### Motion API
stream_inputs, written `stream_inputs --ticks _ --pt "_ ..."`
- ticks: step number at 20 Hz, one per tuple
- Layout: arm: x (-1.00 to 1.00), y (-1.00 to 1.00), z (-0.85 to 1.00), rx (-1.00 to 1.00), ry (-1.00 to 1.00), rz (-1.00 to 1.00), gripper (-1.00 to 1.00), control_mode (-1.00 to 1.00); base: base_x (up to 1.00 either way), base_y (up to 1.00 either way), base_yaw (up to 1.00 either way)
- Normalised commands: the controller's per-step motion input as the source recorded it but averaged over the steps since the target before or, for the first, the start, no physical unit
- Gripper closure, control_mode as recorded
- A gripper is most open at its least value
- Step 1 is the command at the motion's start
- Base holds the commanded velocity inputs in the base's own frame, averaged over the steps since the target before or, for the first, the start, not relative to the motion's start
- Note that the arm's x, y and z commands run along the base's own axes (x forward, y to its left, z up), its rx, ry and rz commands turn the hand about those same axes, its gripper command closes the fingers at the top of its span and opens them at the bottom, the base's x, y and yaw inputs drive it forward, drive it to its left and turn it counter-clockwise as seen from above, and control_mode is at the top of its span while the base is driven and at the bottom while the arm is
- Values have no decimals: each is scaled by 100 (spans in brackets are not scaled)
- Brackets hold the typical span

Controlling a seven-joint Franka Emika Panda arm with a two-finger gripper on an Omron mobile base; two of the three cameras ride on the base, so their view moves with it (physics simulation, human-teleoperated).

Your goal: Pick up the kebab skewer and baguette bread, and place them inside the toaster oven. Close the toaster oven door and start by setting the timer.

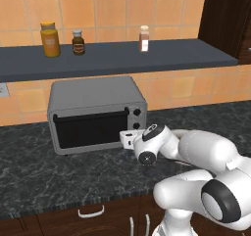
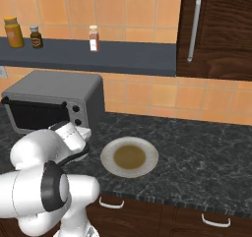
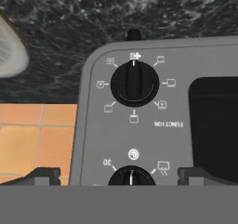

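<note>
The grey toaster oven (image 1: 95, 95) stands on the dark counter with its door (image 1: 90, 128) shut, dark glass facing me. My gripper (image 1: 127, 139) hovers close in front of the oven's right side, where the black knobs (image 1: 136, 120) are. In the hand view, which is rolled upside down, the gripper (image 3: 120, 175) is open. Its fingertips (image 3: 42, 175) stand wide on either side of a black knob (image 3: 131, 177), apart from it. Another knob (image 3: 135, 82), marked FUNCTION, lies beyond. The kebab skewer and the baguette bread are out of view.
A round plate (image 2: 129, 157) with a brown centre and nothing on it sits on the counter right of the oven (image 2: 54, 101). A shelf (image 1: 117, 59) above carries a yellow jar (image 1: 50, 40), a dark jar (image 1: 78, 42) and a small shaker (image 1: 143, 38). A dark cabinet (image 2: 216, 29) is at right.
</note>
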Motion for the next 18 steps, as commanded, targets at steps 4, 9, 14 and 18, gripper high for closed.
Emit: stream_inputs --ticks 4,9,14,18 --pt "1 0 0 0 -2 0 -100 -100 0 0 0" --pt "2 5 0 0 -3 0 -100 -100 0 0 0" --pt "4 12 0 0 -2 0 -100 -100 0 0 0" --pt "13 0 0 0 -3 0 -100 -100 0 0 0"
